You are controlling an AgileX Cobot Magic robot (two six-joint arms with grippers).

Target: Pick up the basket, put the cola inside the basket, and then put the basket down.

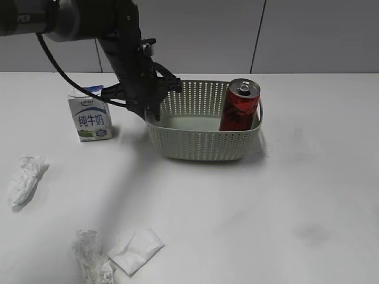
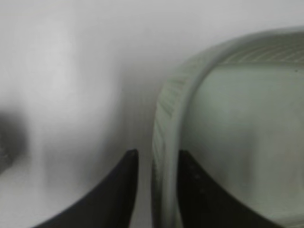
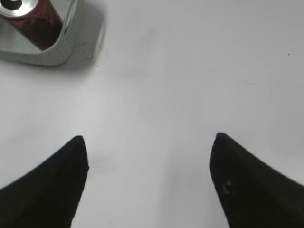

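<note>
The pale green basket (image 1: 201, 145) stands on the white table, right of centre. The red cola can (image 1: 238, 106) stands inside it, leaning against the right end. My left gripper (image 1: 155, 109) is at the basket's left rim. In the left wrist view its fingers (image 2: 156, 154) straddle the rim of the basket (image 2: 237, 118), with a gap between the left finger and the rim. My right gripper (image 3: 149, 137) is open and empty above bare table. It is out of the exterior view. Its wrist view shows the cola (image 3: 33, 16) and a basket corner (image 3: 57, 50) at the top left.
A white-and-blue milk carton (image 1: 90, 115) stands left of the basket, close to my left arm. A crumpled tissue (image 1: 23, 177) lies at the left edge. Crumpled plastic (image 1: 92, 257) and a folded white paper (image 1: 137, 248) lie at the front left.
</note>
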